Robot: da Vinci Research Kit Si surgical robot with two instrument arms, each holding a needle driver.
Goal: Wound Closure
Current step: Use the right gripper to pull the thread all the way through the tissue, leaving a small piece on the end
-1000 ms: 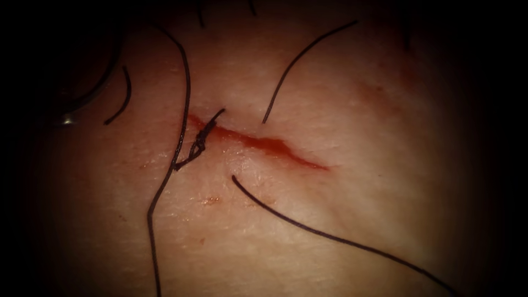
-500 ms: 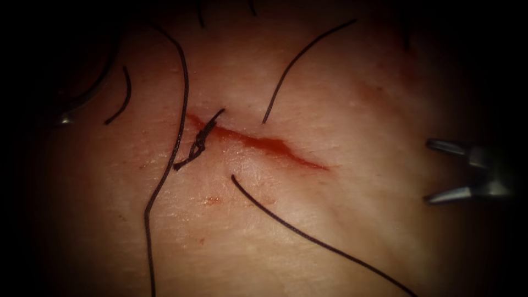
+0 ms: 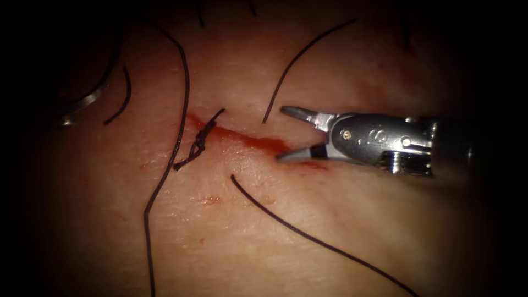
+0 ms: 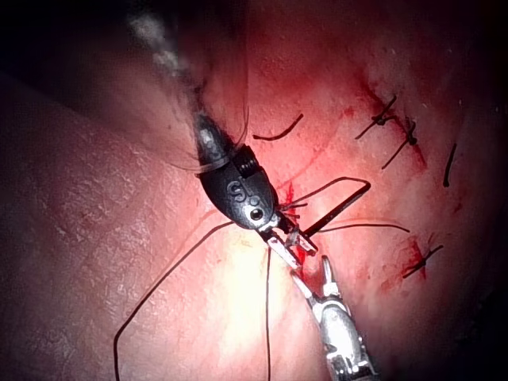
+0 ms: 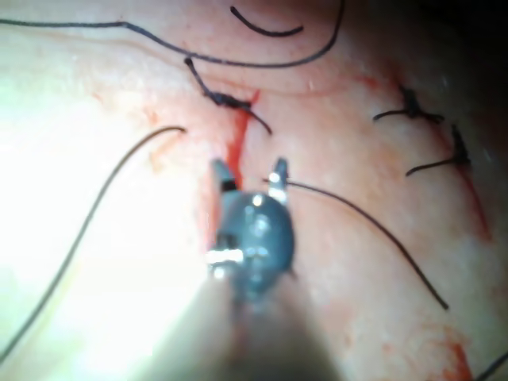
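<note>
Tissue (image 3: pixel 341 236) takes up the endoscope view, and the cut (image 3: pixel 247 140) runs across its middle as a slanting line, with red fluid (image 3: pixel 269 145) lying along it.

The right tool (image 3: pixel 286 135) reaches in from the right, its fingers spread wide. One finger sits above the right end of the cut and the other rests right at its lip. Nothing is between them: no needle, no thread, no fold of tissue. The right wrist view shows the same tool (image 5: pixel 248 171) with both fingers parted astride the red line.

In the left wrist view, the left tool (image 4: pixel 325 270) shows as a dark head close to the right tool's pale metal tip. I cannot tell how its fingers stand or whether it holds anything.

A long thread (image 3: pixel 181 104) trails down the tissue just left of the cut. Two more strands meet the skin on either edge of the cut, one from above (image 3: pixel 300 58) and one from below (image 3: pixel 308 236).

A finished knot (image 3: pixel 199 142) sits across the left end of the cut.

The needle (image 3: pixel 91 100) lies in shadow well to the left of the cut, away from the right tool but at the left tool's tip. Only part of its curve catches the light, and I cannot tell whether it is in the tissue.

A short cut end (image 3: pixel 125 96) lies just beside it.
</note>
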